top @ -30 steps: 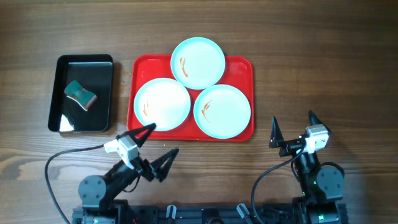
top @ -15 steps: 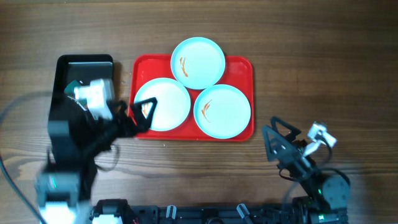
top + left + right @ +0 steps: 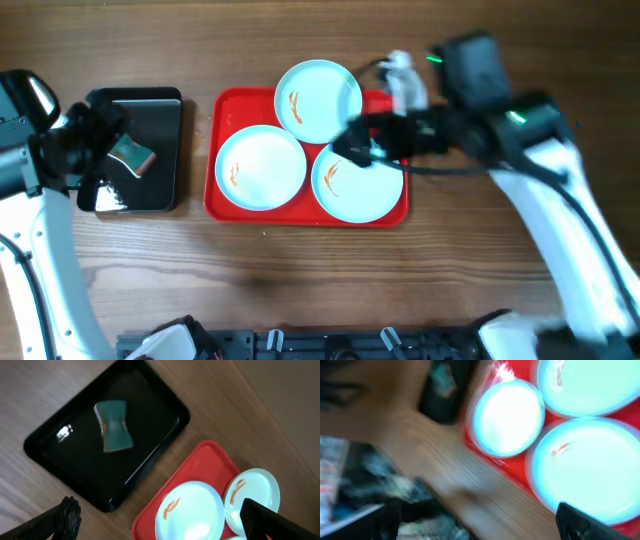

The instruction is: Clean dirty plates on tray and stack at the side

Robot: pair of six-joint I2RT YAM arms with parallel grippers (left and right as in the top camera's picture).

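Note:
The red tray [image 3: 222, 110] holds three turquoise-rimmed plates with orange smears: a top one [image 3: 318, 100], a left one [image 3: 260, 167] and a right one [image 3: 357, 190]. My left gripper [image 3: 98, 155] is open and empty, hovering over the black tray's left part, beside the sponge [image 3: 131, 152]. Its wrist view shows the sponge [image 3: 114, 426], the left plate [image 3: 192, 510] and the top plate [image 3: 252, 492] between its spread fingers [image 3: 160, 522]. My right gripper [image 3: 355, 143] is open and empty above the red tray, between the top and right plates. Its blurred wrist view shows the right plate [image 3: 590, 470] and the left plate [image 3: 507, 417].
A small glossy black tray [image 3: 160, 110] lies left of the red tray and holds the teal sponge. It also shows in the left wrist view [image 3: 65, 460]. Bare wooden table lies in front of and behind both trays. The right arm reaches in across the red tray's right side.
Both arms have left the front edge. The left arm swung up and left over the black tray. The right arm reached up and in over the red tray.

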